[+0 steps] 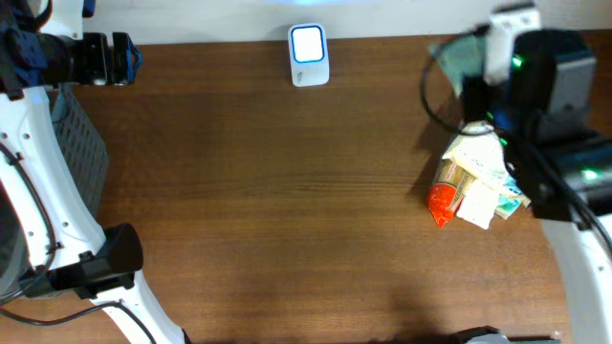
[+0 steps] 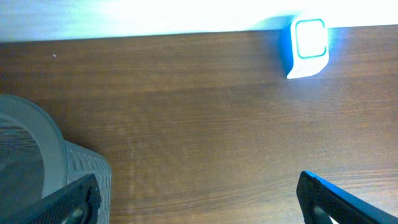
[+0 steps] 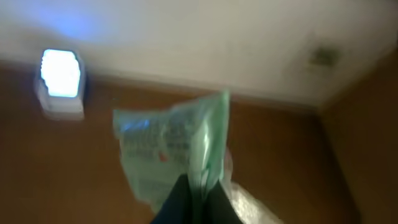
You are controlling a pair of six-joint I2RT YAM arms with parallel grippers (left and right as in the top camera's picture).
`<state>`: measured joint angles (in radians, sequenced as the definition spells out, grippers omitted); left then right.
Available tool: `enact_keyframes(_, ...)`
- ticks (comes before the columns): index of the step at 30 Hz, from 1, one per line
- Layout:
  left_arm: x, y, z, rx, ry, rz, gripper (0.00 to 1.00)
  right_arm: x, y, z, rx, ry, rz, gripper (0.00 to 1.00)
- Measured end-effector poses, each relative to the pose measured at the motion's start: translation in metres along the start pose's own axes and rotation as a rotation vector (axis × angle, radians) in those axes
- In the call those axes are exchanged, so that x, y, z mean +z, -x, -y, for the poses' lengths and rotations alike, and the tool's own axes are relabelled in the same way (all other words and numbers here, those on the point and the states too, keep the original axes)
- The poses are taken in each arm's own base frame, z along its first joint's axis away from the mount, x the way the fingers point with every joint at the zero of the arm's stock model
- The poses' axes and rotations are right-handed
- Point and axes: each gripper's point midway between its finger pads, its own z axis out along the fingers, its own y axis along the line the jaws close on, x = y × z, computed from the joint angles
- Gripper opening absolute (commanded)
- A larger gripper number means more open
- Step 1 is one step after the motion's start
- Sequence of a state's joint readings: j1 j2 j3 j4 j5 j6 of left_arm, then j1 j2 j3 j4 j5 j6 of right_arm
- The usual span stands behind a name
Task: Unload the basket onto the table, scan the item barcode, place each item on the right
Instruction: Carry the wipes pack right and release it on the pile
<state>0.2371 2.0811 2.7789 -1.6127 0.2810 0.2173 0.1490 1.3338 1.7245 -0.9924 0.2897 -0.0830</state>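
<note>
While aloft, right fingers (image 3: 179, 200) tight on green packet (image 3: 166, 149); left fingers (image 2: 339, 200) wide apart.

Grey mesh basket (image 1: 84, 158) at L edge of wood table (image 1: 287, 210).

A pale green packet (image 3: 169, 148) is held aloft, right of the glowing white scanner (image 1: 309, 55).

Dark brown wood-grain surface (image 1: 277, 201) fills most of overhead view, matte w/ faint sheen. Pale wall (image 1: 210, 19) runs along its far edge, bright bluish-white glare there in left wrist view. Right wrist view blurred: wall off-white, small dark smudge (image 3: 323, 56) upper right.
</note>
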Motion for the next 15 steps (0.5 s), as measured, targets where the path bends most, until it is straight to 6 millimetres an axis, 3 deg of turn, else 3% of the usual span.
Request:
enact_keyframes(2,0.000,0.000,0.000,0.000,0.000,0.001,0.99,0.007,-0.042,0.029,0.104,-0.056,-0.165,0.04)
enact_keyframes(4,0.000,0.000,0.000,0.000,0.000,0.000,0.99,0.028,-0.075,0.054,0.229,-0.084,-0.281,0.04)
enact_keyframes(6,0.000,0.000,0.000,0.000,0.000,0.001,0.99,0.047,-0.097,0.067,0.304,-0.081,-0.349,0.06)
enact_keyframes(9,0.000,0.000,0.000,0.000,0.000,0.000,0.99,0.096,-0.153,0.075,0.423,-0.030,-0.540,0.06)
enact_keyframes(10,0.000,0.000,0.000,0.000,0.000,0.001,0.99,0.106,-0.162,0.076,0.445,-0.022,-0.567,0.07)
enact_keyframes(11,0.000,0.000,0.000,0.000,0.000,0.001,0.99,0.121,-0.171,0.078,0.472,-0.010,-0.593,0.28)
enact_keyframes(12,0.000,0.000,0.000,0.000,0.000,0.001,0.99,0.129,-0.176,0.080,0.485,-0.006,-0.605,0.59)
enact_keyframes(13,0.000,0.000,0.000,0.000,0.000,0.001,0.99,0.139,-0.180,0.083,0.504,-0.003,-0.607,0.78)
enact_keyframes(15,0.000,0.000,0.000,0.000,0.000,0.001,0.99,0.142,-0.181,0.083,0.513,0.004,-0.609,0.89)
